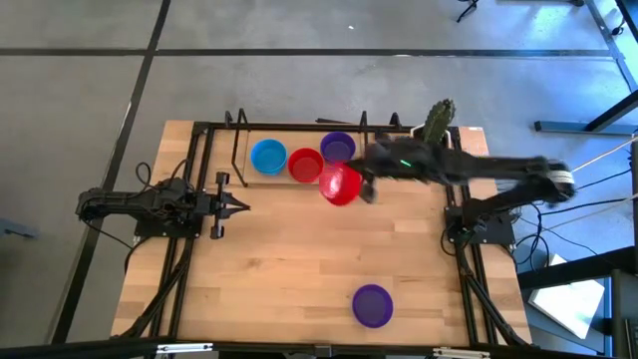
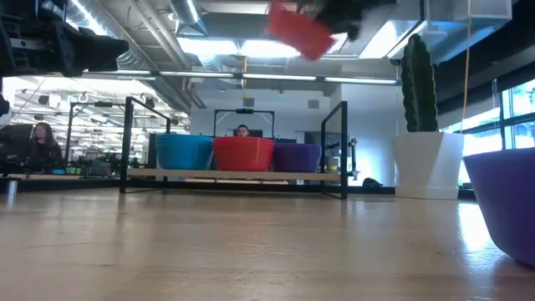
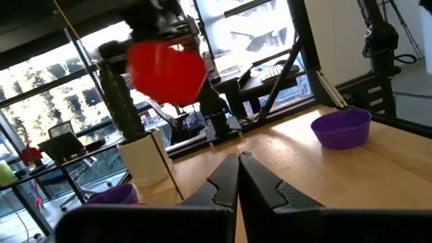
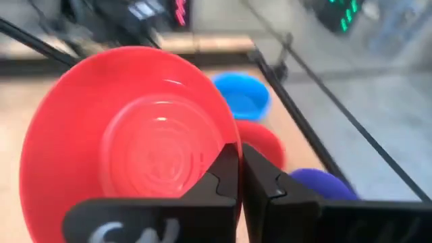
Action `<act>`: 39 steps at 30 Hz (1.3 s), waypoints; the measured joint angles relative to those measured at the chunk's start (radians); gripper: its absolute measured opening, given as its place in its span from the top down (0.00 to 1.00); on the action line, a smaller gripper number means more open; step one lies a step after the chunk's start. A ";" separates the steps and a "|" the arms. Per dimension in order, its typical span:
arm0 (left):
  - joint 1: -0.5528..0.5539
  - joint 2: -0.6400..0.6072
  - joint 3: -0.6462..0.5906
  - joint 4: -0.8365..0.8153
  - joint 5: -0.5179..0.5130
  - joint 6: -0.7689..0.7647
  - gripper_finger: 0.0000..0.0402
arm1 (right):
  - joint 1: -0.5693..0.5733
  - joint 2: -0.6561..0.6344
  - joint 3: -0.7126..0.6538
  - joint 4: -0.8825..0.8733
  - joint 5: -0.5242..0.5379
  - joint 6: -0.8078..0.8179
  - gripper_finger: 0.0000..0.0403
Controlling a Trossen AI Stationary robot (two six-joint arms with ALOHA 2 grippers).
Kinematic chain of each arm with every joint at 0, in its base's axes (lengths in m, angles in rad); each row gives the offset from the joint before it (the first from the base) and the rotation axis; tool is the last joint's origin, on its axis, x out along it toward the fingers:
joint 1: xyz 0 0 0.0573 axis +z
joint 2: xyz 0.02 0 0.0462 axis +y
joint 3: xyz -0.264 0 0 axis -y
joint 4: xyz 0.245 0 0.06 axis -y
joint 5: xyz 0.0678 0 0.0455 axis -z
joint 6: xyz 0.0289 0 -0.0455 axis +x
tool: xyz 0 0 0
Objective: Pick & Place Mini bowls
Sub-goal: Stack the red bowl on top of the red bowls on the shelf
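Your right gripper (image 1: 361, 184) is clenched on a small red plastic bowl (image 1: 340, 184), carried high near the blue (image 1: 268, 157), red (image 1: 304, 165) and purple (image 1: 338, 148) stacks at twelve o'clock, probably bound there; one purple bowl (image 1: 372, 305) waits at six, left gripper (image 1: 242, 205) closed, idle.

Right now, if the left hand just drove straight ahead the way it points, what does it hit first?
Probably nothing on the table. The left hand, fingers shut, points across bare wood. The red bowl in the right hand hangs above that line, and the lone purple bowl sits off to one side. Depth is uncertain.
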 joint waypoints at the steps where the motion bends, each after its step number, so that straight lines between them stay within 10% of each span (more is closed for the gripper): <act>1: 0.000 0.000 0.000 0.000 0.000 0.000 0.99 | -0.025 0.070 0.084 -0.069 0.000 -0.012 0.99; 18: 0.000 0.000 0.000 -0.001 0.000 0.002 0.99 | -0.265 0.920 1.077 -0.661 -0.171 -0.137 0.99; 39: 0.000 0.000 0.000 -0.001 -0.002 0.003 0.98 | -0.305 1.009 1.124 -0.724 -0.184 -0.141 0.82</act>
